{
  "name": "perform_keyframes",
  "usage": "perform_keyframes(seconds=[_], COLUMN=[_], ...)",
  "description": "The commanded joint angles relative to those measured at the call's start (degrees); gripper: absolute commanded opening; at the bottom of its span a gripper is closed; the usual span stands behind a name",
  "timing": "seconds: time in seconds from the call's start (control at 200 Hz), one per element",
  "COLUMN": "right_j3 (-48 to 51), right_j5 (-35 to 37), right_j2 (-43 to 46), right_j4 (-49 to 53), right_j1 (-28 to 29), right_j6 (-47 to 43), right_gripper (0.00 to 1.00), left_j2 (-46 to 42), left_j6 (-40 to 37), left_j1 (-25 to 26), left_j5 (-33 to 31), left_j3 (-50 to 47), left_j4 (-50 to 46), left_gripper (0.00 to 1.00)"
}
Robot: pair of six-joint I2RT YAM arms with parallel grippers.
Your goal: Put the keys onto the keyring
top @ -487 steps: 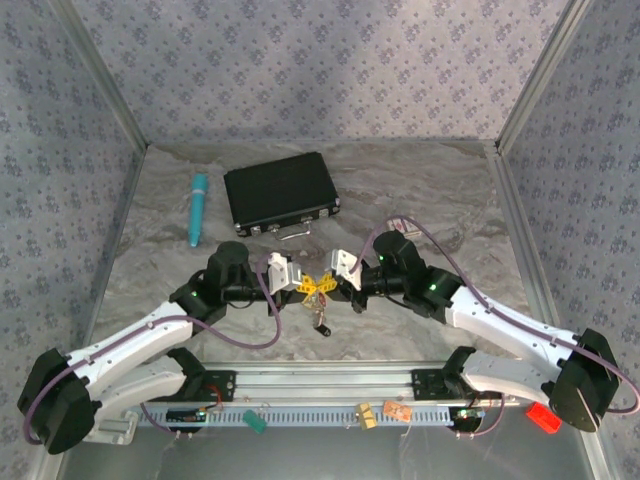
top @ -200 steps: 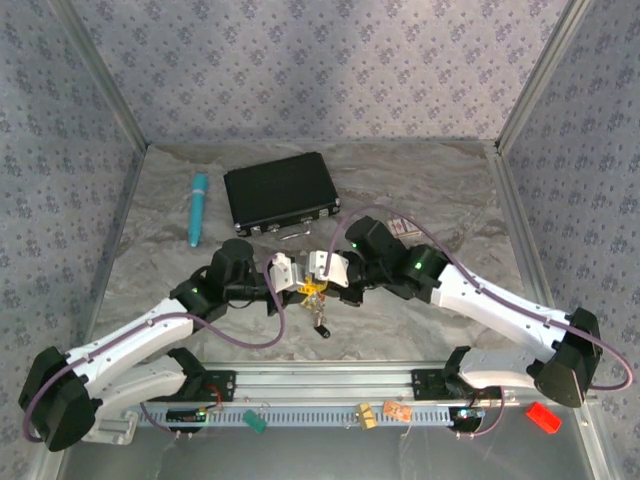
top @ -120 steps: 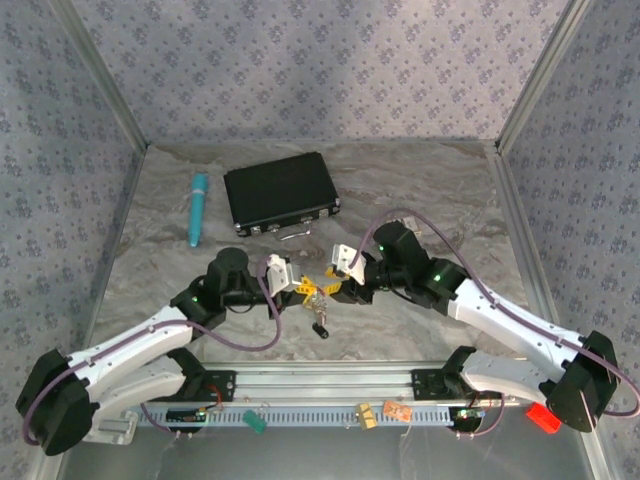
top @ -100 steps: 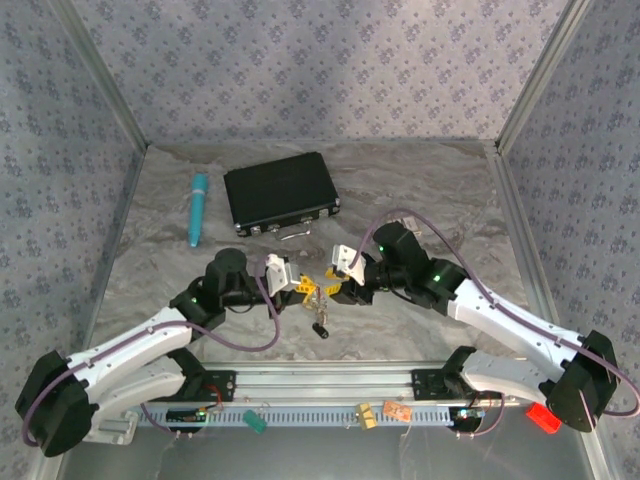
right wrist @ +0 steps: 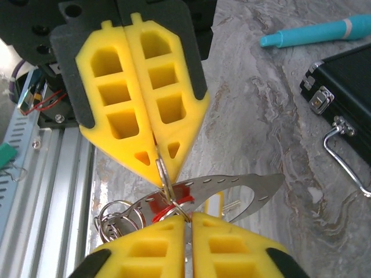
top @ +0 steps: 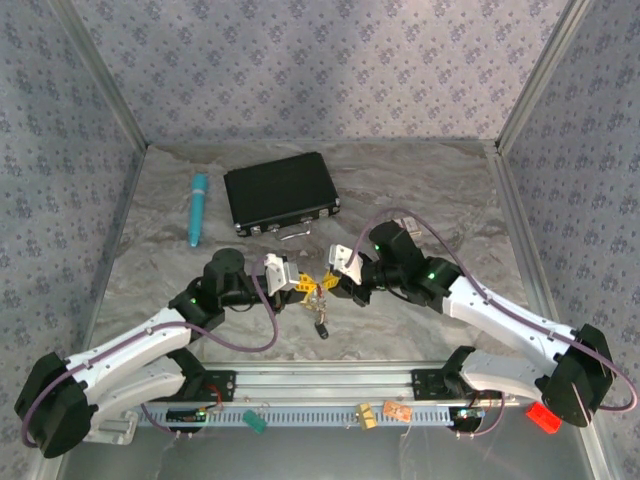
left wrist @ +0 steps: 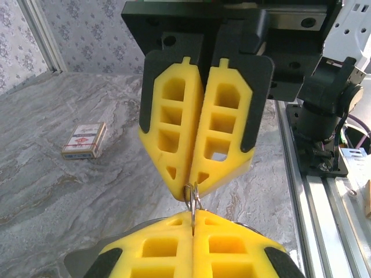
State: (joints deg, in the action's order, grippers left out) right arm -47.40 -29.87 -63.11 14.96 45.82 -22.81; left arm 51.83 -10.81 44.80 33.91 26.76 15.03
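Observation:
My left gripper [top: 303, 287] and right gripper [top: 335, 285] meet tip to tip above the table, both shut. Between them is the keyring's thin silvery ring [left wrist: 193, 200], pinched edge-on by my left gripper [left wrist: 193, 217] on one side and the right gripper [left wrist: 193, 186] on the other. In the right wrist view the right gripper [right wrist: 186, 219] and left gripper [right wrist: 161, 171] hold the ring [right wrist: 168, 185] over a curved silver plate with holes [right wrist: 243, 188]. A red patch [right wrist: 165, 201] shows on the plate. A dark-headed key [top: 321, 328] dangles under the grippers. The pale fob is hidden.
A black case [top: 280, 193] and a teal pen [top: 197, 208] lie at the back left. A small patterned card box [left wrist: 85, 141] lies on the marble top behind the right arm. A bunch of spare rings [right wrist: 116, 223] hangs beside the plate. The aluminium rail [top: 330, 378] runs along the near edge.
The right gripper swung in towards the left gripper, drew back, and now sits a little closer again. The left arm barely moved. The key bunch still hangs below.

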Motion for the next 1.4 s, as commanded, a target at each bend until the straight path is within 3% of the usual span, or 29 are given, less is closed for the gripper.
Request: perform_keyframes(seconds=[0.0, 0.37, 0.44, 0.54, 0.865, 1.224, 1.394], right_j3=[-1.4, -2.9, -2.0, -0.1, 1.3, 1.0, 0.1], right_j5=[-1.6, -1.0, -0.9, -1.6, -7.1, -6.9, -7.1], right_j2=[-0.3, -3.3, -1.8, 0.7, 1.9, 0.0, -0.4], right_j4=[1.3, 3.9, 2.8, 0.9, -3.2, -5.0, -3.7], right_j1=[-0.3, -0.4, -0.4, -0.7, -0.1, 0.1, 0.1], right_j6=[-0.2, -0.2, 0.0, -0.3, -0.2, 0.5, -0.3], right_gripper=[0.03, 0.00, 0.16, 0.29, 0.33, 0.19, 0.00], left_j2=[-0.9, -0.8, -0.6, -0.4, 0.0, 0.9, 1.4], left_j6=[0.5, -0.2, -0.3, -0.7, -0.9, -0.8, -0.7], left_j1=[0.4, 0.8, 0.9, 1.0, 1.3, 1.5, 1.7], left_j5=[2.2, 3.9, 3.4, 2.8, 2.7, 3.2, 2.2], left_j3=[-0.1, 0.2, 0.2, 0.1, 0.3, 0.5, 1.6], left_j4=[3.5, 4.3, 4.2, 3.7, 4.2, 5.0, 4.2], left_gripper=[0.00, 0.00, 0.00, 0.00, 0.00, 0.00, 0.00])
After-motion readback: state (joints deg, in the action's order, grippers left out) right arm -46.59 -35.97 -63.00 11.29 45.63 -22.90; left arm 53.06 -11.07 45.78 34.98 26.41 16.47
